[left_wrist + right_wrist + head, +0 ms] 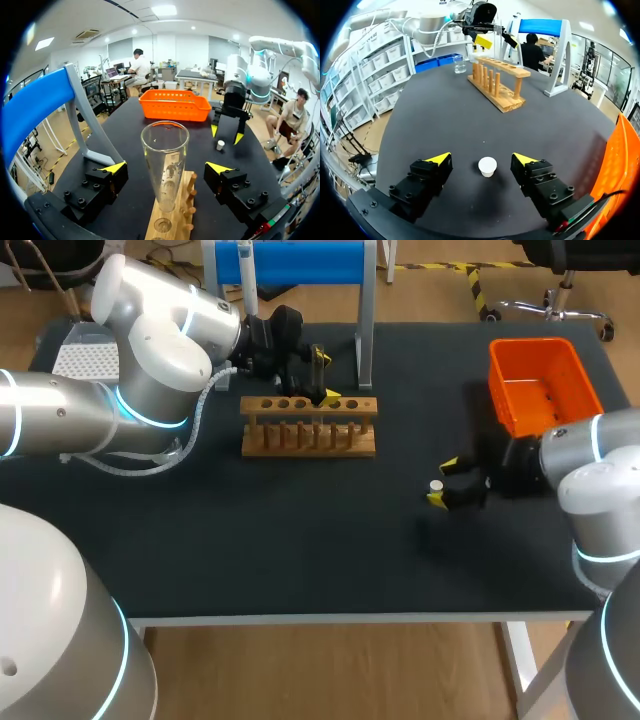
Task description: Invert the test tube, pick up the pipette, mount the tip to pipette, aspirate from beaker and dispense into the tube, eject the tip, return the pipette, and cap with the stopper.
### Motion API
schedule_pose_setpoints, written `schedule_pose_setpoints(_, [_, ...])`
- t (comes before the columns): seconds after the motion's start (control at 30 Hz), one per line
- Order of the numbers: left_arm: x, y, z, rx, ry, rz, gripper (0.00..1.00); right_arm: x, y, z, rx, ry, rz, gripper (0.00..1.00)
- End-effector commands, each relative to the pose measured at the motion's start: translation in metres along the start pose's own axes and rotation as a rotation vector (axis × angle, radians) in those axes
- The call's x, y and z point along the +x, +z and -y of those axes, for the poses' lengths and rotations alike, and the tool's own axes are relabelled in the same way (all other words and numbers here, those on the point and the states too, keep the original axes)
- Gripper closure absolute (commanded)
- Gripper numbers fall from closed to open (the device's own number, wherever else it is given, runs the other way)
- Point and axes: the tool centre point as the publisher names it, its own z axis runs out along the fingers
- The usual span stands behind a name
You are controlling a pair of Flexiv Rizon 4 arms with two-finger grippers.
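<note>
Left gripper (166, 167) was open, glass test tube (165, 150) upright inside its jaws, not touched. Likely light, slick, fragile; I'd clamp mid-body, gently. Right gripper (481, 158) stood open around stopper (487, 166).

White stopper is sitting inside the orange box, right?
Not quite. The white stopper sits on the black table, not inside the orange box. The right wrist view shows it between the open fingers of the right gripper.
</note>
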Motion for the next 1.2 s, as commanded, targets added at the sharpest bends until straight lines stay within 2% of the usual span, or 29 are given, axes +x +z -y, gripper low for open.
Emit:
schedule_pose_setpoints(0.03, [0.0001,0.0001,0.0006,-0.003,-0.001,0.0,0.0,0.0009,0.0044,0.0009,0.003,0.005,0.003,0.29])
schedule_pose_setpoints(0.27, [0.0001,0.0001,0.0006,-0.003,-0.001,0.0,0.0,0.0018,0.0067,0.0028,0.006,0.012,0.009,0.31])
schedule_pose_setpoints(0.43, [0.0001,0.0001,0.0006,-0.003,-0.001,0.0,0.0,-0.0003,0.0089,0.0044,0.01,0.017,0.018,0.39])
schedule_pose_setpoints(0.67, [0.0001,0.0001,0.0006,-0.003,-0.001,0.0,0.0,-0.0026,0.0098,0.0048,0.012,0.022,0.032,0.44])
schedule_pose_setpoints(0.77, [0.0001,0.0001,0.0006,-0.003,-0.001,0.0,0.0,-0.0035,0.0109,0.0051,0.014,0.022,0.037,0.5])
schedule_pose_setpoints(1.2, [0.0001,0.0001,0.0006,-0.003,-0.001,0.0,0.0,-0.0042,0.0126,0.0053,0.02,0.018,0.048,0.51])
